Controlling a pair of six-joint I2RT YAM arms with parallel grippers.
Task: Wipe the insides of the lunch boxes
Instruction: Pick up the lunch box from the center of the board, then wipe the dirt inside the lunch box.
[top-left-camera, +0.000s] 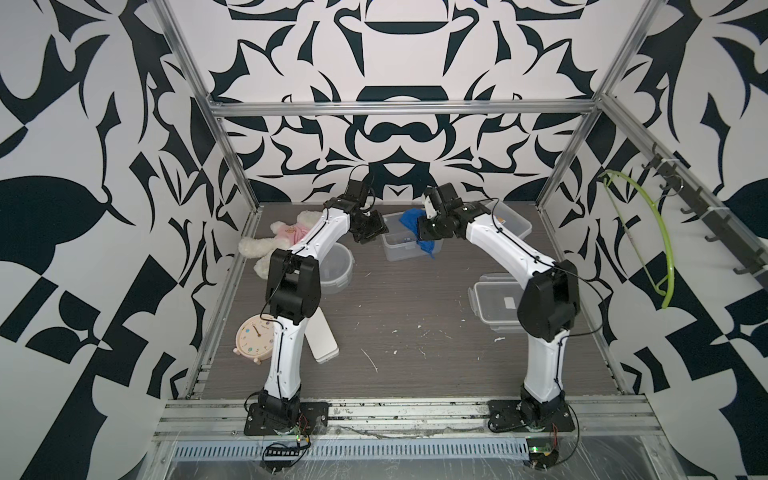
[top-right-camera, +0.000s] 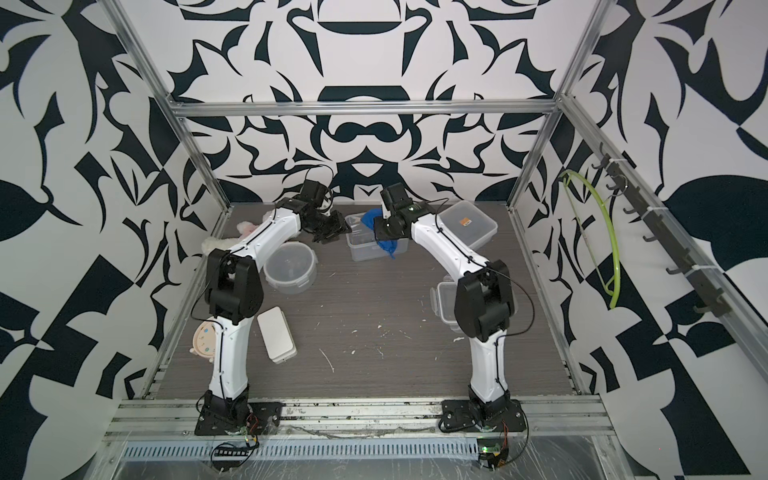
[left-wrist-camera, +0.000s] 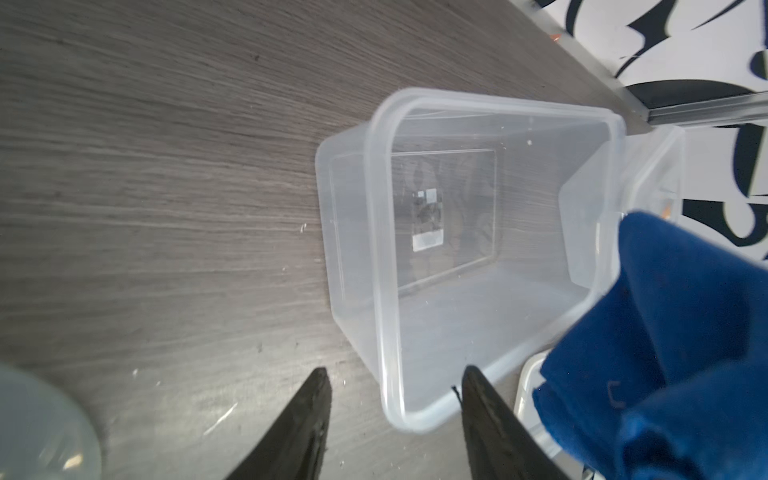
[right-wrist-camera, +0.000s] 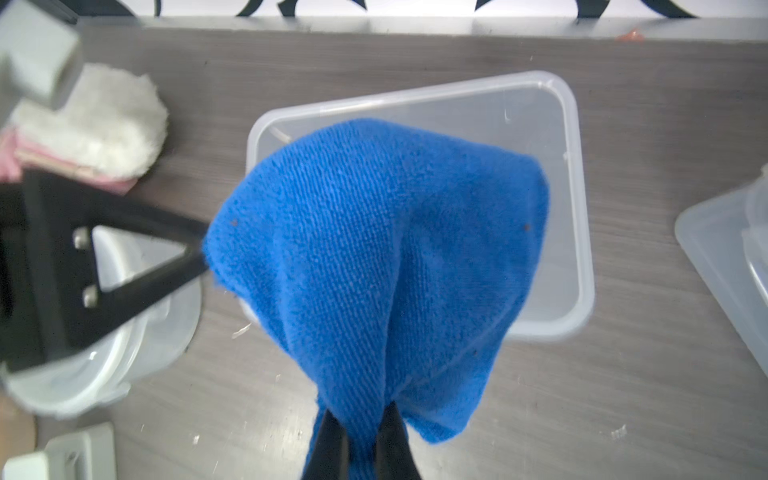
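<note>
Clock face centred on the surface as in both top views, 12 o'clock at its far edge. The open rectangular lunch box stands upright and lidless at 12 o'clock. The right end effector, over the box's 3 o'clock side, is clamped tight on a gathered fold of the blue cloth. The cloth hangs over the box's opening and hides much of it in the right wrist view; whether it touches the box's floor cannot be told. The left end effector, at the box's 9 o'clock side, has its fingers well parted and grips nothing. The box's rim near one corner lies between them; contact cannot be told. The round lunch box sits at 10 o'clock. The lidded rectangular lunch box sits at 3 o'clock.
</note>
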